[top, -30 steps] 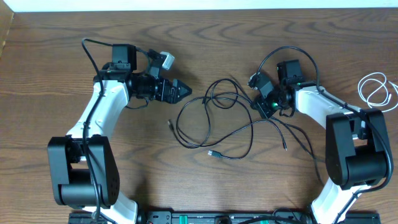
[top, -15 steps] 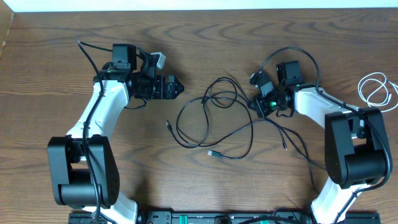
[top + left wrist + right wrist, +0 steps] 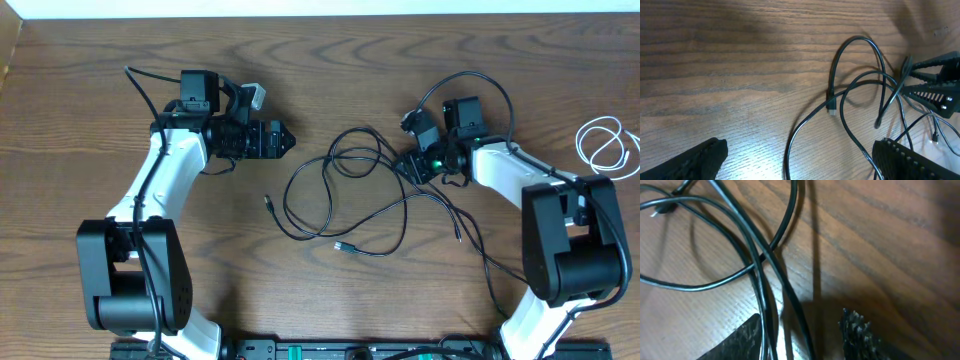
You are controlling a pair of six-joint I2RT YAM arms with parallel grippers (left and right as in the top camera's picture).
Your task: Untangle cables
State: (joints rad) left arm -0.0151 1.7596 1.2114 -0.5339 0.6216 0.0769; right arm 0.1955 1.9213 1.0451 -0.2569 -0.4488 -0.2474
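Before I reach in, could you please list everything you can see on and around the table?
black cables: at least two, black, loose crossing loops mid-table, between the two claws
white cable: one, white, coiled near the table's right edge, apart from the black cables
table: one, brown wood grain, under everything
strip: one, white, along the far edge; cannot tell what it is
rail: one, black, along the near edge
left arm: one, white and black, left side
right arm: one, white and black, right side
left claw: one, black, open and empty, left of the loops
right claw: one, black, open, at the loops' right side, black cable strands running between its fingers
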